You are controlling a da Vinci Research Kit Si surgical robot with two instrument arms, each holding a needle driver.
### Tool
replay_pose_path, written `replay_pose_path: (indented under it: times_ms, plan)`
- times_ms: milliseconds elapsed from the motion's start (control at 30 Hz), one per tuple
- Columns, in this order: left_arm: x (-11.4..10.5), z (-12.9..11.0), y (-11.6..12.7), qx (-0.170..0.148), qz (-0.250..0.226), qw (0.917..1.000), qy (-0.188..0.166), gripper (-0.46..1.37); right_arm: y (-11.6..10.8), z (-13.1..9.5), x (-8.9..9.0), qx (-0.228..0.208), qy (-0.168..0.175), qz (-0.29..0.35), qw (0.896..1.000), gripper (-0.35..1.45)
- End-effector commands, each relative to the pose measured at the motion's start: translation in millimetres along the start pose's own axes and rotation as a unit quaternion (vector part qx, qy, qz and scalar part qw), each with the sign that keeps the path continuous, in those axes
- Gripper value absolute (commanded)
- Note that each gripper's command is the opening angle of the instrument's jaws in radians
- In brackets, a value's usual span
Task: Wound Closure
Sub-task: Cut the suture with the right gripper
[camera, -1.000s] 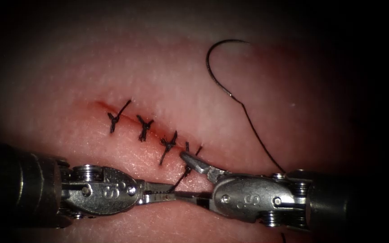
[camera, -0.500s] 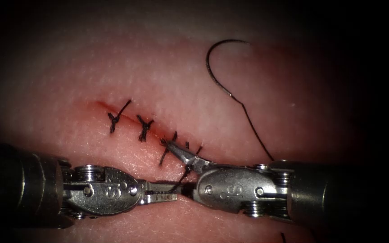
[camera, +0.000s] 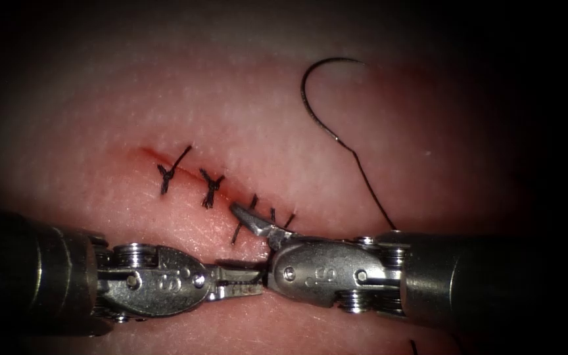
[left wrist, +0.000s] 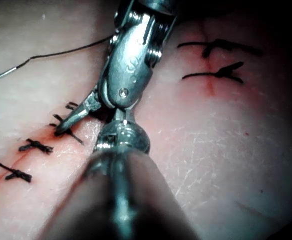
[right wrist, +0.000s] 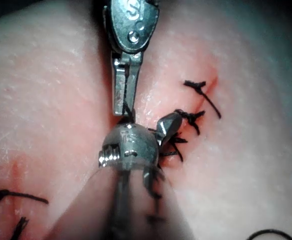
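The tissue (camera: 363,131) is lying stitched along its cut (camera: 185,172). The right tool (camera: 256,221) is sliding leftward, jaws spread open around the thread (camera: 272,230) at the rightmost knot, seemingly trimming. The left tool (camera: 248,281) is clenching that thread's tail. The needle (camera: 310,85) is resting free, far right of the cut.
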Motion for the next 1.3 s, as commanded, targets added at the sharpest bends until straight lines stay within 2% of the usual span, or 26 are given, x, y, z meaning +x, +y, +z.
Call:
replay_pose_path:
  times_ms: [33,333,500,700,733,767,800,867,933,1133,1300]
  plan:
    - [0.0,0.1,0.1,-0.002,0.000,1.0000,0.000,-0.35,-0.1,0.2,0.0,0.000,0.001,-0.001,1.000,1.34]
    - [-0.3,0.0,0.3,-0.003,0.001,1.0000,0.001,-0.35,-0.3,0.9,-0.7,-0.006,0.004,-0.003,1.000,1.28]
    - [-0.4,0.0,0.3,-0.004,0.002,1.0000,0.001,-0.35,-0.5,1.4,-0.5,-0.016,0.013,-0.004,1.000,1.28]
    - [-0.4,0.0,0.3,-0.004,0.002,1.0000,0.001,-0.35,-0.6,1.7,-0.2,-0.025,0.019,-0.004,0.999,1.18]
    - [-0.4,0.0,0.3,-0.004,0.002,1.0000,0.001,-0.35,-0.7,1.8,-0.2,-0.025,0.019,-0.004,0.999,1.11]
    - [-0.4,0.0,0.3,-0.004,0.002,1.0000,0.001,-0.35,-0.7,1.8,-0.1,-0.025,0.019,-0.007,0.999,0.94]
    - [-0.4,0.0,0.3,-0.004,0.002,1.0000,0.001,-0.35,-0.7,1.9,-0.1,-0.027,0.018,-0.001,0.999,0.63]
    - [-0.4,0.0,0.3,-0.004,0.002,1.0000,0.001,-0.35,-0.8,1.8,0.1,-0.022,0.022,0.020,0.999,-0.35]
    - [-0.4,0.0,0.3,-0.004,0.002,1.0000,0.001,-0.35,-0.8,2.0,0.2,-0.017,0.019,0.050,0.998,-0.35]
    - [-0.5,0.1,0.5,-0.005,0.002,1.0000,0.002,-0.35,-1.3,2.9,0.8,-0.021,0.007,0.046,0.999,-0.35]
    - [-0.7,-0.2,0.6,-0.006,0.003,1.0000,0.002,-0.35,-1.3,2.9,0.8,-0.021,0.007,0.046,0.999,-0.35]
